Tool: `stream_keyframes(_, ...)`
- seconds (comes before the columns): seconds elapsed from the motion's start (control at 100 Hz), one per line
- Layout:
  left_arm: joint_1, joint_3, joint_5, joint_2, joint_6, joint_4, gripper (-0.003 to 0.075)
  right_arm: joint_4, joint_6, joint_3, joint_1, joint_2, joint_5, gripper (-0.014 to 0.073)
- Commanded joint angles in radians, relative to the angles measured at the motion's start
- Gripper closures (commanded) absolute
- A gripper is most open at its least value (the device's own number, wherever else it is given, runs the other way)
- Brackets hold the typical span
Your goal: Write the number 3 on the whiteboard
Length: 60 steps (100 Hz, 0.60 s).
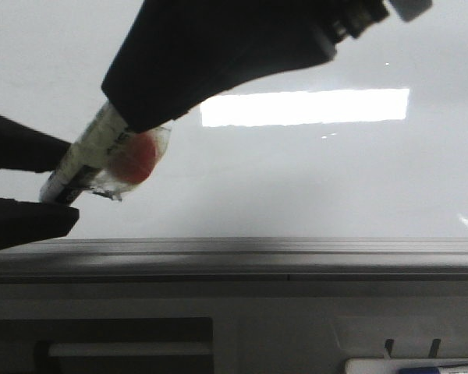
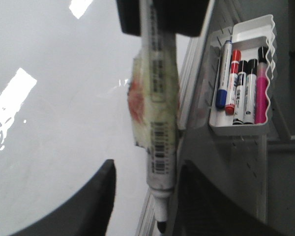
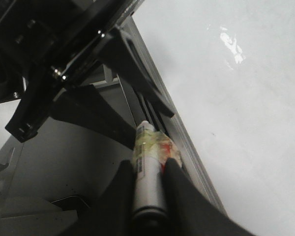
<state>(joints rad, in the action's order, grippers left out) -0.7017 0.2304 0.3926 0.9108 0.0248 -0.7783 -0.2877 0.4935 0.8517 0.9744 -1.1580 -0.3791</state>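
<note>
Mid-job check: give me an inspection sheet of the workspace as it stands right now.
Surface: whiteboard glossy, with a bright light reflection.
Job's things: no number 3 seen on the board; taped marker held in front of it.
Clutter: tray beside the board with blue, red, two black and pink markers.
Grippers: right pincer shut on the marker; left pincer open around its tip end.
Cables: a thin dark one at the lower left of the right wrist view.
Surroundings: grey frame edge below the board.
</note>
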Motion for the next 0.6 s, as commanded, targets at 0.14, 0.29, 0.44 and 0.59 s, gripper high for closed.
stream_keyframes(0.14, 0.000, 0.026, 0.073, -0.064, 0.007, 0.149, 0.0237, 0.000, 0.009, 0.038, -0.028, 0.025, 0.050, 0.0656)
stream_keyframes(0.29, 0.000, 0.026, 0.039, -0.149, 0.005, 0.228, 0.0237, 0.000, 0.009, 0.073, -0.109, 0.049, 0.052, 0.0656)
stream_keyframes(0.44, 0.022, 0.026, -0.023, -0.237, -0.003, 0.379, 0.0242, 0.000, 0.009, 0.134, -0.190, 0.060, 0.039, 0.0656)
stream_keyframes(0.59, 0.091, 0.026, -0.057, -0.269, -0.003, 0.543, 0.0465, 0.002, 0.009, 0.164, -0.221, 0.039, 0.004, 0.0656)
